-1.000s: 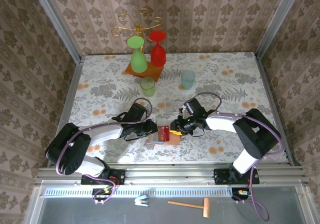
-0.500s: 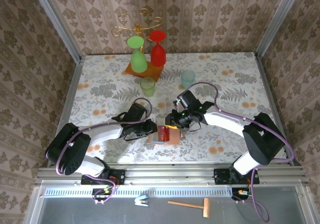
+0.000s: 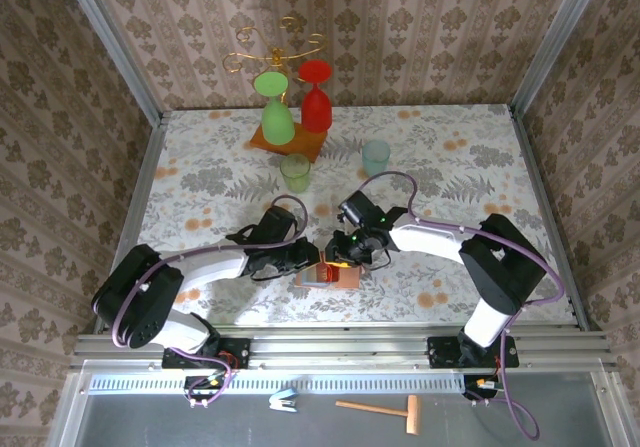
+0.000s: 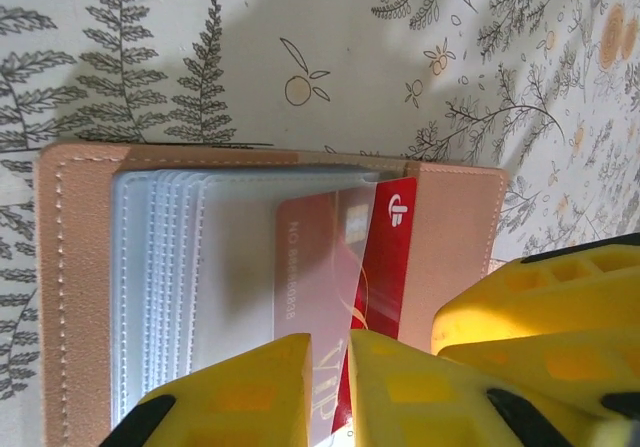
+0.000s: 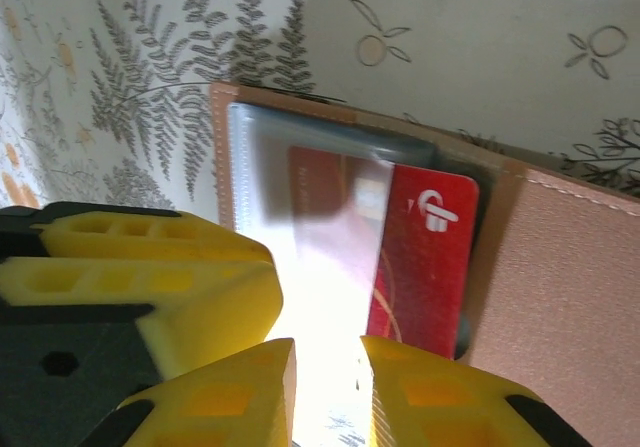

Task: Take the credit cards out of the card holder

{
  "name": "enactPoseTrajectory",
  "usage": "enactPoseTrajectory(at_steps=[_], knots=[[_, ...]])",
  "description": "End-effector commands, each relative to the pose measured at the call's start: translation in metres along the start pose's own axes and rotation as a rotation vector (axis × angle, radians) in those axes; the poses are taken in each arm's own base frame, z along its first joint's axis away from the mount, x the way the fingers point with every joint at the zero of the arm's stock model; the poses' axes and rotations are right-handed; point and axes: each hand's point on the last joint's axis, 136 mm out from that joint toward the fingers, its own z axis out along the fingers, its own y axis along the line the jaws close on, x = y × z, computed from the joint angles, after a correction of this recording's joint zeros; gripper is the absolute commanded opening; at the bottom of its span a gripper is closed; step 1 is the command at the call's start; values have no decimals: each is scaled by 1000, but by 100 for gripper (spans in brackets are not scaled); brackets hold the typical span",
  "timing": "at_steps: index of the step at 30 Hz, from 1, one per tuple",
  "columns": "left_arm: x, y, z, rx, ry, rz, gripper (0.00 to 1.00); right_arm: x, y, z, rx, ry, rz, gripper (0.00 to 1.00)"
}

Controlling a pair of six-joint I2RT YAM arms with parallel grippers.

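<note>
The card holder lay on the table toward its near edge, with the credit cards inside it. The left gripper was at its left and the right gripper at its right.

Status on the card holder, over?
Left gripper part open over clear sleeve and red credit card. Right gripper narrow on sleeve edge. Card holder open flat, card partly out. Nothing blocking.

Damask-papered walls around a floral-clothed table

White arm links, black joints; purple cables; yellow ribbed gripper fingers.
</note>
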Motion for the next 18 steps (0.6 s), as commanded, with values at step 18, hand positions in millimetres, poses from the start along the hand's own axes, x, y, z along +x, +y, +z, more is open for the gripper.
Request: enactPoseTrajectory(at_steps=[18], knots=[[8,17,4,-64,25,-9,17,4,-24,10,-73,39,16,21]])
